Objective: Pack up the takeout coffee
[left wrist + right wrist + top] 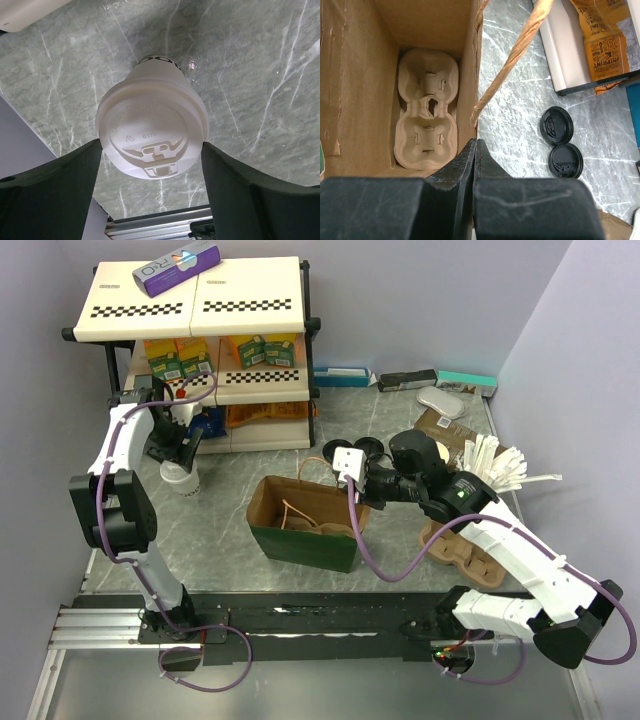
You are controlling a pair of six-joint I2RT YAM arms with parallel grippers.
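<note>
On marbled tabletop [260, 75], left jaws clasp dome-lidded cup [150, 132]; right jaws pinch paper bag [350, 75].

Left wrist: lid [150, 135] hides nearly all of the coffee cup [159, 67] — just a sliver of wall shows, its print cut short, unreadable. Left pincer [151, 148] fingers run off the bottom edge. Right wrist: paper bag [350, 75] cropped top and left; right pincer [475, 148] tips meet at the bag's rim — whether they nip it is hidden. Black lids [556, 128] right of the bag: embossing too small to read.
</note>
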